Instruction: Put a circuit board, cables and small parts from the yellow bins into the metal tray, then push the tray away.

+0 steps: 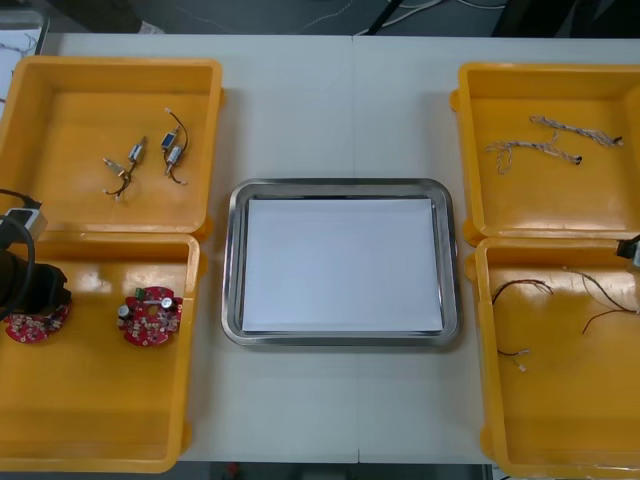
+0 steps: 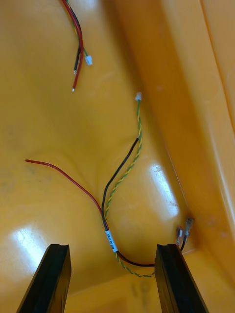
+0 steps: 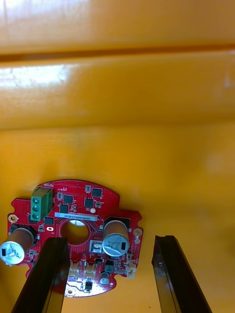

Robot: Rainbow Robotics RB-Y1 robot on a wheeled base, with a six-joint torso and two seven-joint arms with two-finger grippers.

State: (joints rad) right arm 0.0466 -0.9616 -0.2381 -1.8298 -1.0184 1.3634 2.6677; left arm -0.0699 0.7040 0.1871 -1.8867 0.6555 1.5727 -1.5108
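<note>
Circuit board [image 3: 88,205], round and red, lay flat on the floor of the yellow bin [image 1: 90,420] at the lower left of the front view, close to that frame's left edge, with a second board [image 1: 150,316] just beside it. The left gripper [image 3: 110,239] hung over it with its fingers wide apart: one finger overlapped the board's face, the other stood off its rim over bare bin floor. The right gripper [image 2: 112,247] hovered, its fingers just as wide, over the thin cables [image 2: 120,176] in the lower right bin [image 1: 560,430]. The metal tray [image 1: 232,270], white inside, sat at mid-frame between the bins with none of the items in it.

The likeliest trouble, to my eye, was an off-centre descent. A finger landing on the tall capacitors [image 3: 115,237] instead of beside the rim would tip or shove the board, and the glossy bin floor would let it slide toward the nearby wall. On the right, the cables lay flat and spread apart, so a pinch could close on nothing.

The light table [image 1: 340,110] was plain and matte, with a faint seam running toward its far edge. Beyond that edge, at the top of the frame, was a dark floor [image 1: 250,15]
</note>
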